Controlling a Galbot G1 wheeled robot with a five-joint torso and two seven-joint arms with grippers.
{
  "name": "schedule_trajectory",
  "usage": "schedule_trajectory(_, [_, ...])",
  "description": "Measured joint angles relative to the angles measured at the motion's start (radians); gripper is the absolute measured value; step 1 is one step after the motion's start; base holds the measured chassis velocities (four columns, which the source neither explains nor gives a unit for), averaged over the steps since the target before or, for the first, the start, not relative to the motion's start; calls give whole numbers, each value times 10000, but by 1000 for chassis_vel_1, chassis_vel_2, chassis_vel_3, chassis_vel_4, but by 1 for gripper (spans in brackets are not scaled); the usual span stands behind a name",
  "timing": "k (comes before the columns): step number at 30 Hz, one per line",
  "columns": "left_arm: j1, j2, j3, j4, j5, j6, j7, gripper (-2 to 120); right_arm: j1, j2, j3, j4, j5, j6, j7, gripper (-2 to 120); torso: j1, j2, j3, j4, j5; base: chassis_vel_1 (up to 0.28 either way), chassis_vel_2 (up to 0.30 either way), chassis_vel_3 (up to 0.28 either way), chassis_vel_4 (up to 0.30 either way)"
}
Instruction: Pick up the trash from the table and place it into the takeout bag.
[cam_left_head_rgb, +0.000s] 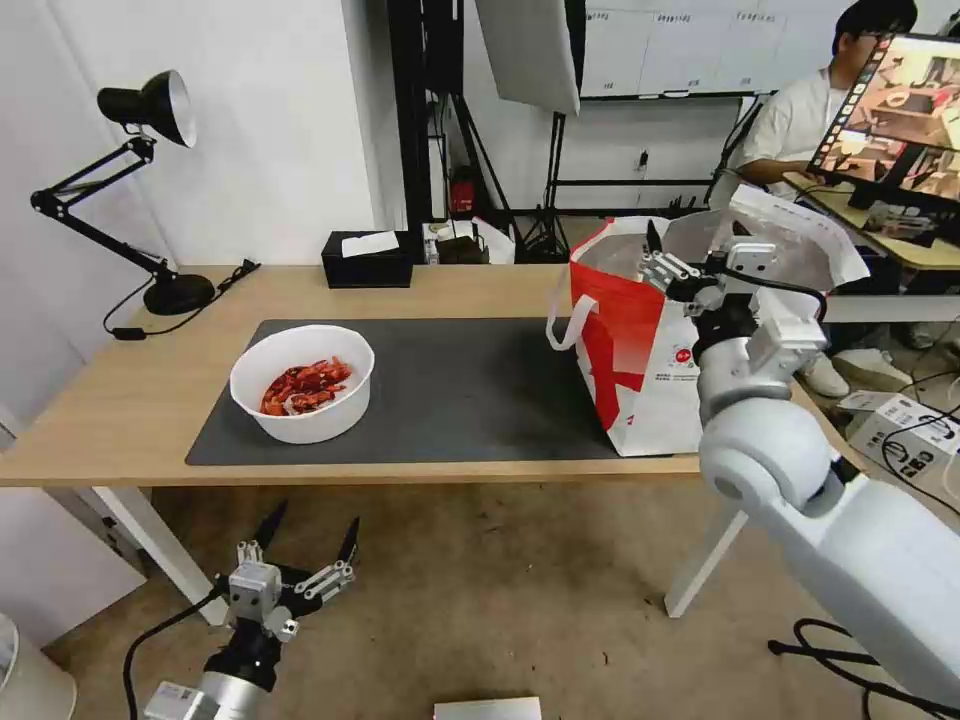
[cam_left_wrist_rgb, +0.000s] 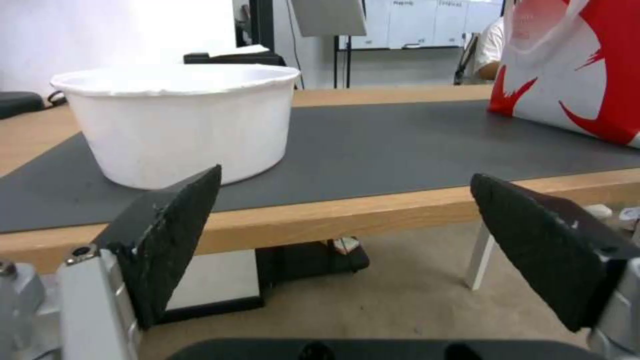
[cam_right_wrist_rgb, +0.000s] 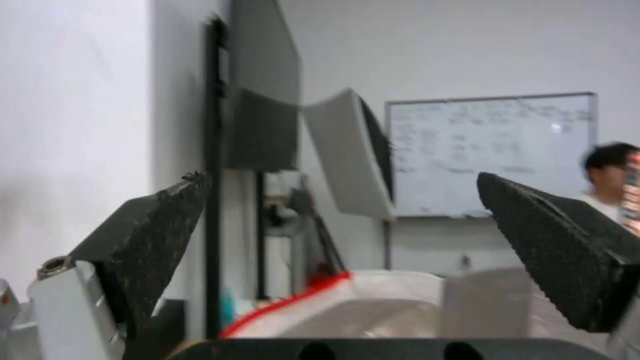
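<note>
Trash left on the tabletop (cam_left_head_rgb: 150, 400) is one bowl (cam_left_head_rgb: 302, 383) of red shells on the mat. Your right tool (cam_left_head_rgb: 668, 262), fingers apart and empty, hangs over the takeout bag (cam_left_head_rgb: 640, 370). Your left tool (cam_left_head_rgb: 305, 545) waits below the edge, also apart.

The long light-wood tabletop (cam_left_head_rgb: 120, 400) is showing a smooth, matt grain, and the large dark grey rectangular mat (cam_left_head_rgb: 470, 385) lying on it is looking dull and slightly rough. The white round plastic bowl (cam_left_head_rgb: 302, 383) is reading smooth and faintly glossy. Just beneath the right pincer (cam_left_head_rgb: 690, 262), the boxy white and red bag (cam_left_head_rgb: 640, 370) is gleaming like coated fabric, its lining perhaps foil. Both pincers' black finger pads (cam_left_wrist_rgb: 177, 225) are appearing coarse and grainy.
</note>
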Motion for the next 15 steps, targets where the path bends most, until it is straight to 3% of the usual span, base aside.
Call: schedule_trajectory(15, [-181, -208, 259, 182, 63, -23, 127, 100, -3095, -706, 1227, 1275, 354, 1241, -3282, 100, -1, 1, -1, 0, 0, 0, 0, 0, 0])
